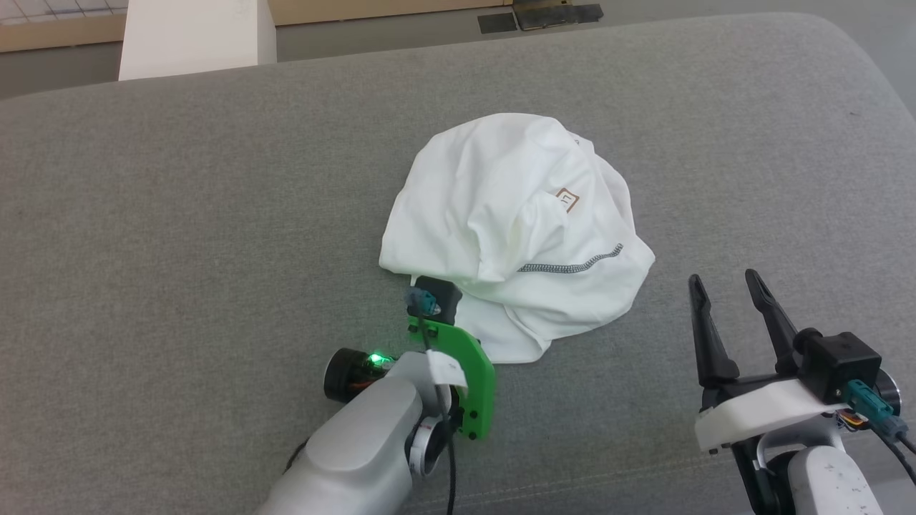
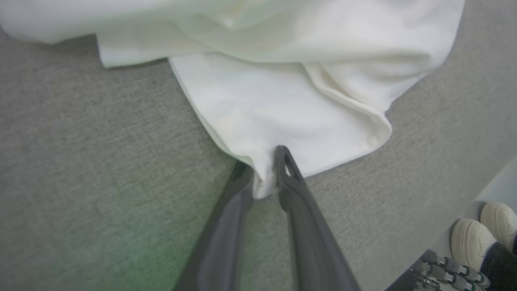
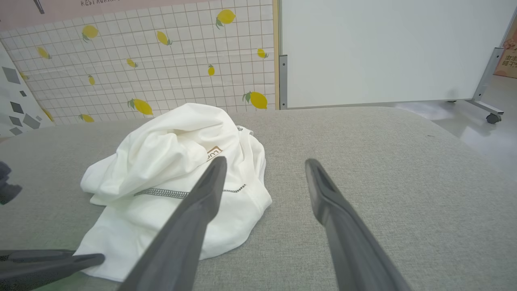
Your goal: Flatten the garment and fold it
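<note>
The garment (image 1: 515,229) is a crumpled white shirt with grey zigzag stitching and a small tan label, heaped on the grey cushion (image 1: 179,229). My left gripper (image 2: 264,163) is shut on the near hem of the garment (image 2: 282,101), a tuck of white cloth pinched between its dark fingers. In the head view that left gripper (image 1: 469,347) is hidden under its green mount at the garment's near edge. My right gripper (image 1: 726,286) stands open to the right of the garment, touching nothing. The right wrist view looks past those open fingers (image 3: 206,194) at the garment (image 3: 177,169).
A white box (image 1: 197,36) stands beyond the cushion's far left edge. A white panel on wheels (image 3: 387,48) and a lemon-print wall (image 3: 141,64) stand behind. A person's shoes (image 2: 480,236) are on the floor off the cushion's edge.
</note>
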